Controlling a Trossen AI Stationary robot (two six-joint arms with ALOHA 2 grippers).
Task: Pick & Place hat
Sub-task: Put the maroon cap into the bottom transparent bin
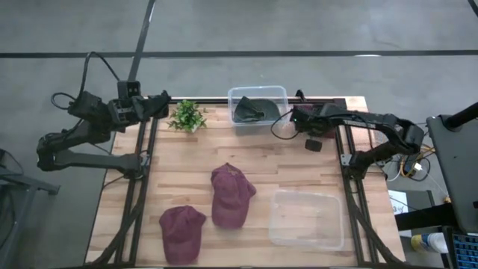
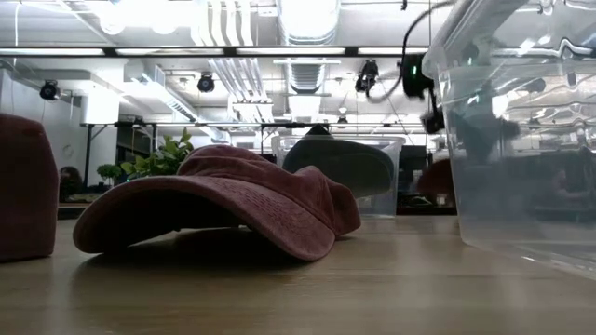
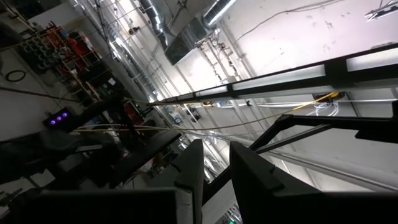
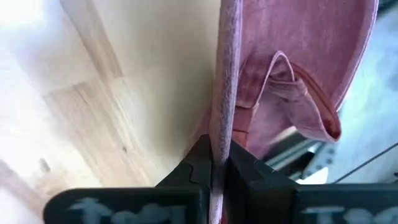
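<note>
Since a brim gives a thin, firm edge, my right gripper (image 4: 219,155) is clamped on the red hat (image 4: 298,37) there; my left gripper (image 3: 216,168) waits at the far left corner, narrow and empty.

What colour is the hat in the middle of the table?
The hat is dark red, like maroon. The high view shows it best.

From my remote seat: ceiling strip lights (image 2: 307,19) glare overhead, the near maroon cap (image 2: 223,200) throws soft shadow on the worktop (image 2: 298,288), foreground blurred.
</note>
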